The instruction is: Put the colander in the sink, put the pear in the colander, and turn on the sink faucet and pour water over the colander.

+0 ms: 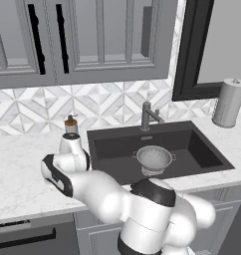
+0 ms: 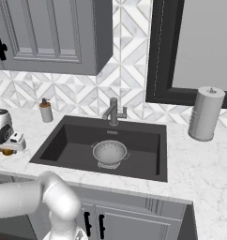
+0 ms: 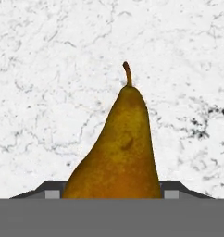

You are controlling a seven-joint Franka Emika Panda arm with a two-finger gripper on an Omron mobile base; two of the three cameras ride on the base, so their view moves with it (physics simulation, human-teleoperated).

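Lighting: even, bright, diffuse; source unclear. Shadows: faint. Glare: none. Focus: sharp throughout, rendered, slightly pixelated. Edge distortion: none.

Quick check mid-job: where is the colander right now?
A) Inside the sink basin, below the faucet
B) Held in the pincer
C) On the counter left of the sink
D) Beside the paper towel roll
A: the colander stands upright on the floor of the sink, in front of the sink faucet.

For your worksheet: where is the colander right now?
The colander sits upright inside the sink, near the middle of the basin, just in front of the faucet.
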